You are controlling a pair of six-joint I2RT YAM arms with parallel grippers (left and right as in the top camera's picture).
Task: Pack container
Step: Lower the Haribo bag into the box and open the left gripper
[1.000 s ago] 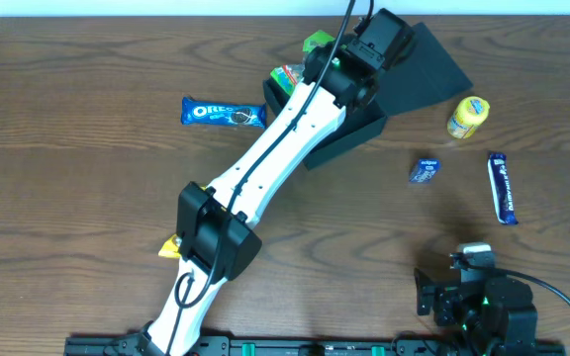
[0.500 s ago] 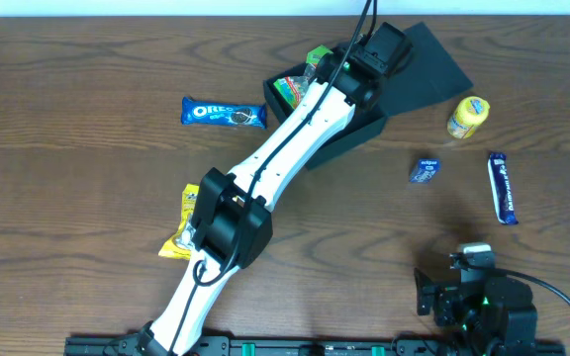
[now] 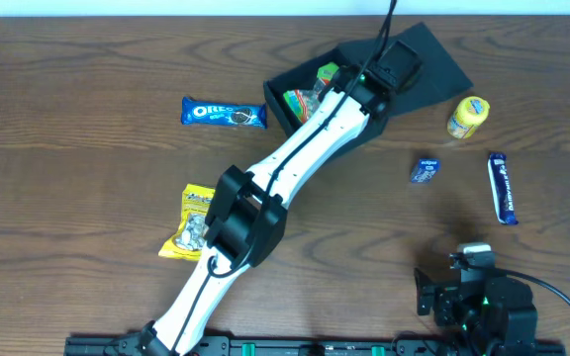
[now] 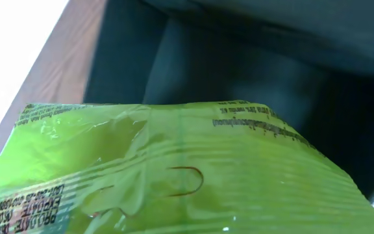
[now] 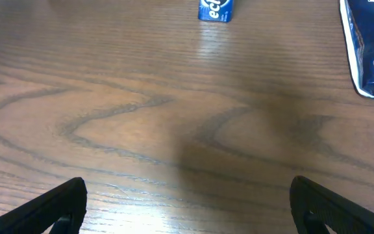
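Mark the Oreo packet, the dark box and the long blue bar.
Blue Oreo snack packet (image 3: 224,113): overhead view, wrapper's middle.
Matte dark square cardboard box (image 3: 441,67): overhead view, open flap lid.
Long blue wrapped chocolate bar (image 3: 502,187): overhead view, mid-length.

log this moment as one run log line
left gripper: shut on green packet, over open container | right gripper: open, low over table | loose on table: oreo packet, cadbury bar

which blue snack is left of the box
The Oreo packet; the small blue packet and the Cadbury bar lie right of the container.
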